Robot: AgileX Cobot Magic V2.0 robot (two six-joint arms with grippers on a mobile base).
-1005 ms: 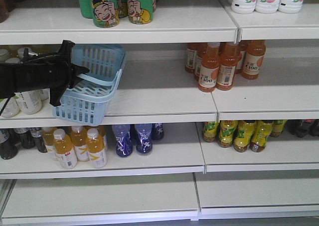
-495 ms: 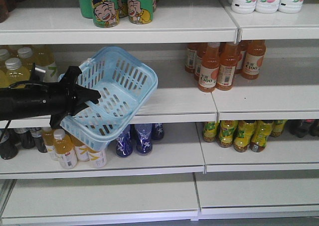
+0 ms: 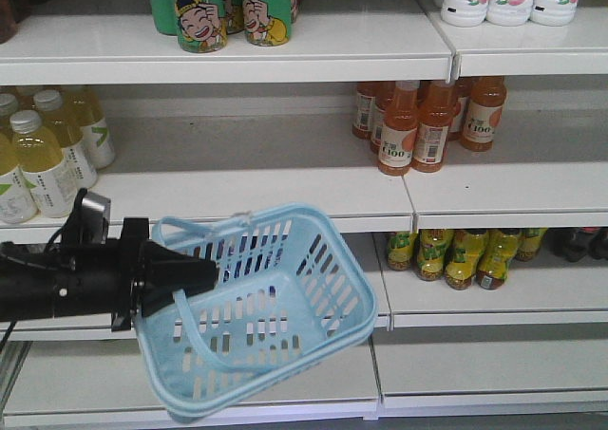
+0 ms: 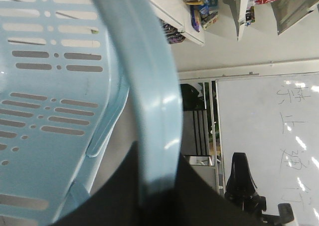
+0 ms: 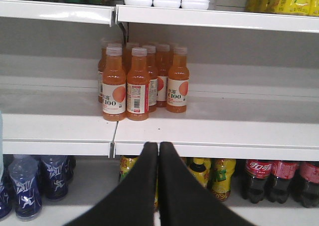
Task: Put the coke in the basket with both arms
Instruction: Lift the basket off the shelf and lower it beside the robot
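At the far left of the front view, the black left arm [image 3: 57, 283] is reached in across the lower shelves [image 3: 475, 302]. Its left gripper [image 3: 207, 276] is clamped on the near edge of the light blue basket [image 3: 366, 302]. In the left wrist view a pale blue band is pinched in the black jaws, though whether it is rim or handle cannot be told. The basket is held clear of the shelving and tilted, with its open mouth turned up and outward, presumably so that something can be dropped in from the right. Nothing is seen inside it. Further right, the right gripper [image 5: 158, 147] is shown in its own view with its fingers pressed together on nothing, pointed at a cluster of orange C100 bottles [image 5: 137, 84]. Below these and to the right, dark cola bottles [image 5: 256, 178] with red labels are shelved. No red can is found in any view, so the coke is taken to be one of these bottles, and its pick-up is judged not yet begun.
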